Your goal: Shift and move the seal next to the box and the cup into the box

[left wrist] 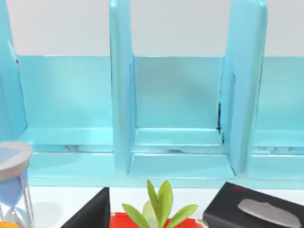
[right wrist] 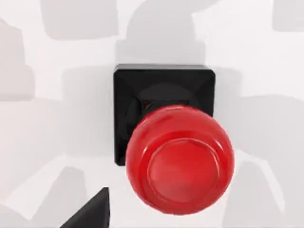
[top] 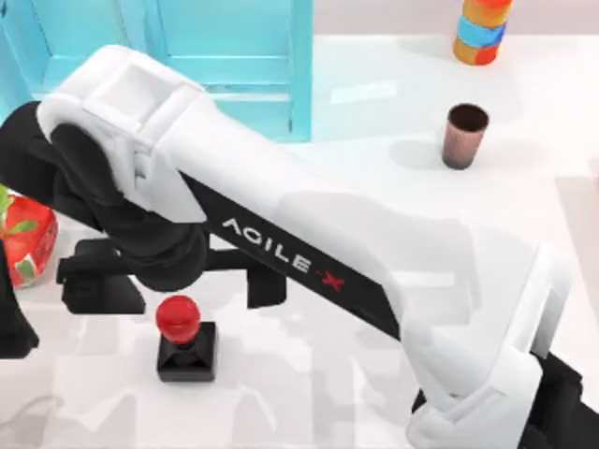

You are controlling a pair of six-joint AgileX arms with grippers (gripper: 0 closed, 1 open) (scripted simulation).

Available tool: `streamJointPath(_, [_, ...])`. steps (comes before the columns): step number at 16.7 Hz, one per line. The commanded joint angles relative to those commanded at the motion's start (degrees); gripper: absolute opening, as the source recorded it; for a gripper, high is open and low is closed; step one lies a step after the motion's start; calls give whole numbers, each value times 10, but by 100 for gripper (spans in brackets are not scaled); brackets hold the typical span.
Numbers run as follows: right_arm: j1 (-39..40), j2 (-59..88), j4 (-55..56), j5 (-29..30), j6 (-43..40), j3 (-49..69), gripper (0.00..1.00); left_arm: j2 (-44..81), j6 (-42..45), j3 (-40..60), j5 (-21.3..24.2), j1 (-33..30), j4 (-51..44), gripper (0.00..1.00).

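The seal (top: 185, 339), a black square block with a glossy red knob, stands upright near the front left of the table. My right arm reaches across from the front right. Its gripper (top: 178, 281) hangs open just above and slightly behind the seal, one finger (right wrist: 90, 211) to the side of the block (right wrist: 164, 90). The cup (top: 464, 136), a small dark brown tumbler, stands upright at the back right, far from both grippers. The box (top: 234, 65), cyan with upright dividers (left wrist: 121, 95), sits at the back left. My left arm (top: 11, 327) is parked at the left edge, one finger (left wrist: 90, 213) set wide.
An orange-and-blue striped cylinder (top: 479, 30) stands at the back right edge. A red pot with a green plant (top: 26, 238) sits at the left, in front of the box. A black tissue box (left wrist: 256, 209) and an hourglass (left wrist: 12, 180) flank the pot.
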Motion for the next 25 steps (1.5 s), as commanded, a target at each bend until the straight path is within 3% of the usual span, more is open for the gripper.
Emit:
streamJointPath(4, [16, 34, -7, 10, 26, 81, 100, 0, 0, 0, 0, 0, 0, 100])
streamJointPath(12, [14, 43, -8, 10, 26, 95, 100, 0, 0, 0, 0, 0, 0, 100])
streamJointPath(20, [4, 212, -39, 12, 15, 302, 100, 0, 0, 0, 0, 0, 0, 100])
streamJointPath(25, [1, 243, -45, 13, 12, 336, 100, 0, 0, 0, 0, 0, 0, 100])
